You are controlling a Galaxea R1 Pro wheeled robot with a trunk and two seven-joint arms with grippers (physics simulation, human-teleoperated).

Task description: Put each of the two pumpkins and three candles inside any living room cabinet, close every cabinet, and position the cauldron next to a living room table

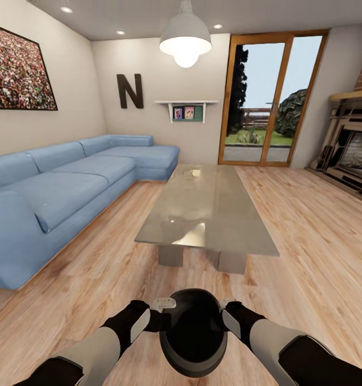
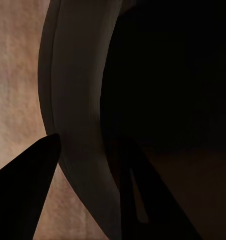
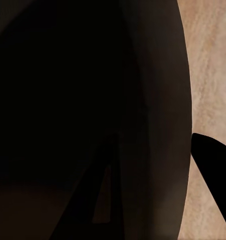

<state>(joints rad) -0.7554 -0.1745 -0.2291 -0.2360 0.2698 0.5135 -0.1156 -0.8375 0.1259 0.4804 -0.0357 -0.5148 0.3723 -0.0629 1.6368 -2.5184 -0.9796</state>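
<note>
A light plank wooden floor [image 1: 320, 252] spreads across the whole lower part of the head view. Along the left side of the frame runs a long blue L-shaped fabric sofa [image 1: 68, 187], its short arm reaching toward the middle. In the centre stands the long, low rectangular coffee table with a glossy grey top [image 1: 208, 209], its surface bare and reflecting the ceiling light; it rests on two blocky grey legs. At the upper right are tall wood-framed glass doors [image 1: 272, 96] looking onto a garden, and at the far right edge a stone and brick fireplace [image 1: 352, 145]. A white dome pendant lamp [image 1: 185, 37] hangs at the top centre, a dark letter N [image 1: 129, 91] is on the far wall, and a small white wall shelf [image 1: 186, 110] with pictures sits beside it.

At the bottom centre of the frame, just short of the table's near end and above the floor, is the small round black cauldron with a wide mouth [image 1: 194, 335]. The left end effector [image 1: 160, 313] clamps the rim on its left side and the right end effector [image 1: 228, 311] clamps the rim on its right side. In the left wrist view the cauldron's rim [image 2: 77, 125] sits between the two dark fingers [image 2: 22, 200], one outside and one inside the mouth; the right wrist view shows the same grip on the rim [image 3: 163, 125].
</note>
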